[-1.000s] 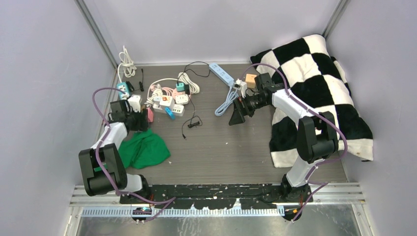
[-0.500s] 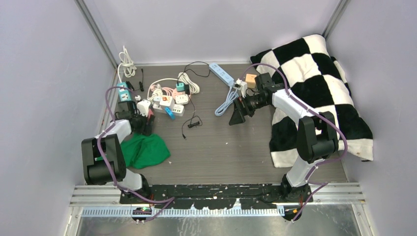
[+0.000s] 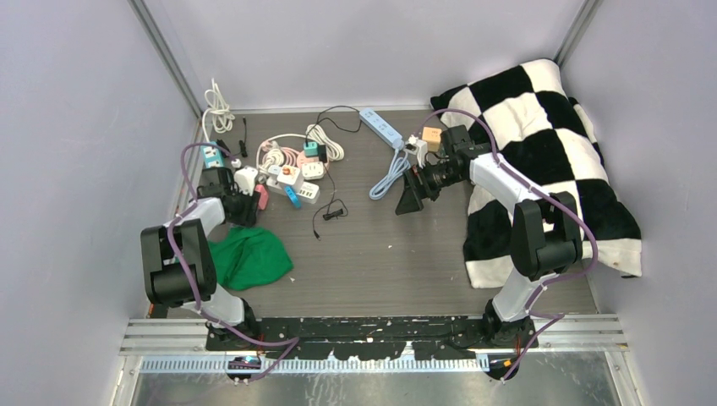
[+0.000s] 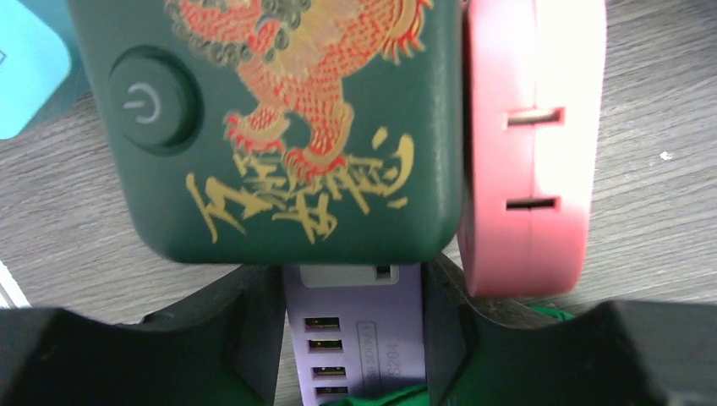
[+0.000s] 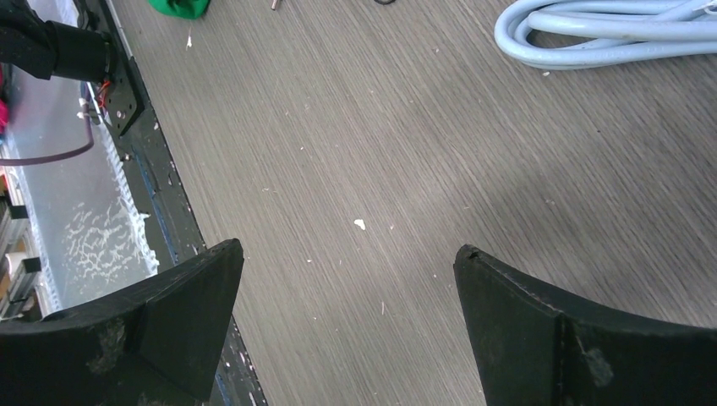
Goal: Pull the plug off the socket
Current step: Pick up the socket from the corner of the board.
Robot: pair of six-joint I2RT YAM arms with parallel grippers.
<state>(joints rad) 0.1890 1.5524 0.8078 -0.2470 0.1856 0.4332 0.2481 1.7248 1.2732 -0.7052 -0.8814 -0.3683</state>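
Note:
In the left wrist view, a purple plug block (image 4: 355, 338) with several USB ports sits between my left gripper's (image 4: 351, 288) fingers, which press on both of its sides. It butts against a dark green socket cube (image 4: 279, 127) with a red and gold dragon print and a power button. A pink socket block (image 4: 528, 152) lies against the cube's right side. From above, my left gripper (image 3: 241, 207) is at the left edge of the socket cluster (image 3: 292, 173). My right gripper (image 3: 410, 199) hangs open over bare table (image 5: 347, 249).
A green cloth (image 3: 247, 258) lies just in front of the left gripper. A checkered blanket (image 3: 541, 152) covers the right side. A blue power strip (image 3: 380, 127) and its light blue coiled cable (image 5: 609, 34) lie near the right gripper. A teal block (image 4: 25, 76) is to the left.
My left arm has moved down a little at the socket cluster, and its jaws have narrowed onto the purple block. The right arm has barely moved.

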